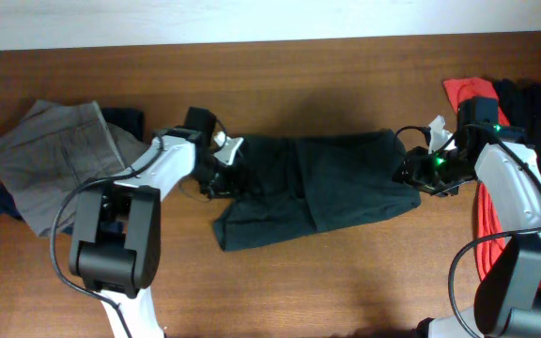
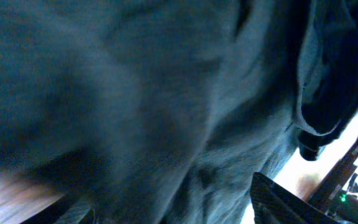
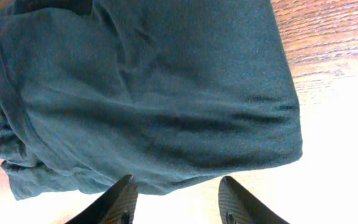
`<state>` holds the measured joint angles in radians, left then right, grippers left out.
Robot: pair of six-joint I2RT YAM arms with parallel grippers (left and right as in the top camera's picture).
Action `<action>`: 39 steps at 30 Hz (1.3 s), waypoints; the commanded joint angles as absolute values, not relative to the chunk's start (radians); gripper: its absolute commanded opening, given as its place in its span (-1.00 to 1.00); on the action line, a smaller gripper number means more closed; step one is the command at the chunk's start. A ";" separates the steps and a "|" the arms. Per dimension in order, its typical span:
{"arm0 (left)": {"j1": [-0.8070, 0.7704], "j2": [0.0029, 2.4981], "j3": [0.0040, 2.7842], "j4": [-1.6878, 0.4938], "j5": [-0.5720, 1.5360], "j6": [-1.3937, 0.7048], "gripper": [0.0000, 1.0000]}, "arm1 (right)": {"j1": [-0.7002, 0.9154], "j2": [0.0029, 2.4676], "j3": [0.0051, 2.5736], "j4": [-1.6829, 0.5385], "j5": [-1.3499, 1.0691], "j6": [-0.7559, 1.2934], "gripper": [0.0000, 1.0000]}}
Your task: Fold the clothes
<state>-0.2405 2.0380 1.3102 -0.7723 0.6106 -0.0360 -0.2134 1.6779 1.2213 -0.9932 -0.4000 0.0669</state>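
Observation:
The dark green-black T-shirt point(image 1: 327, 183) lies folded into a long band across the middle of the wooden table point(image 1: 346, 282). My left gripper point(image 1: 222, 169) is at the shirt's left end. In the left wrist view its fingers point(image 2: 166, 208) are spread wide and the shirt cloth point(image 2: 166, 93) fills the frame close up between them. My right gripper point(image 1: 413, 171) is at the shirt's right end. In the right wrist view it point(image 3: 178, 193) is open and empty, its fingertips just off the shirt's edge point(image 3: 154, 93).
Grey trousers point(image 1: 59, 155) lie crumpled at the far left over a dark garment point(image 1: 125, 120). A red top point(image 1: 468, 94) and a black top point(image 1: 533, 103) lie at the far right, under and behind my right arm.

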 commanded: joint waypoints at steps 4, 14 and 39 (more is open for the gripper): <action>-0.279 2.078 1.290 -0.734 0.580 -0.075 -0.51 | -0.218 1.654 1.229 -1.003 -0.447 0.056 -0.06; -0.145 2.014 1.413 -1.003 0.489 -0.031 -0.99 | -0.218 1.636 1.229 -1.011 -0.468 0.056 -0.06; -0.490 2.041 1.925 -1.340 0.081 0.021 -0.87 | -0.218 1.610 1.229 -1.010 -0.468 0.056 -0.06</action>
